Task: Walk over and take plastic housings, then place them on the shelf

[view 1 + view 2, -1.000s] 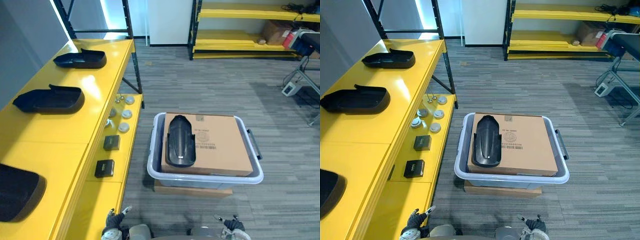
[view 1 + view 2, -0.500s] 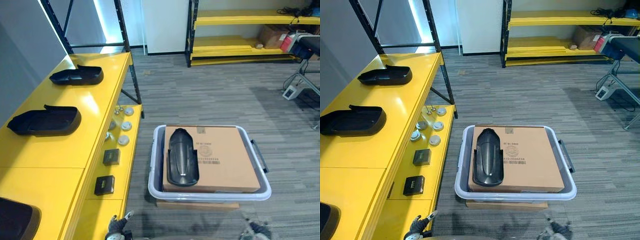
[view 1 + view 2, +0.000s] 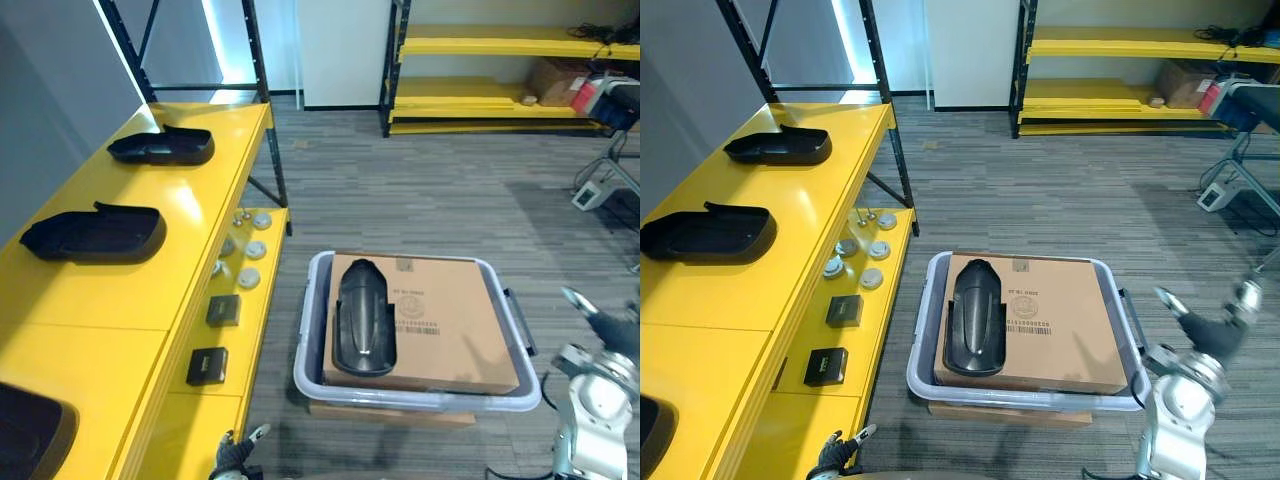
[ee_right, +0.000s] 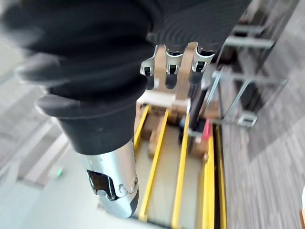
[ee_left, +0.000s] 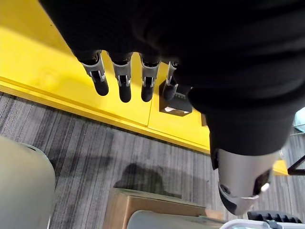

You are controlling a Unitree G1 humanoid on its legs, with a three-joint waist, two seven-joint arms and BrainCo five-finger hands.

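Housing (image 3: 362, 317) atop box (image 3: 455, 325), long axis pointing away; right hand (image 3: 1213, 335) nearer, off its right, fingers straight, empty; left hand (image 5: 125, 86) off its left, likewise straight, empty.

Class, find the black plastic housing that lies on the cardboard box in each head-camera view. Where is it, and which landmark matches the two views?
Left eye view: the housing lies lengthwise on the left part of the cardboard box, right of centre, lower half.
Right eye view: the housing lies near the middle, lower half, on the box's left part.
Shared landmark: the cardboard box in the pale bin.
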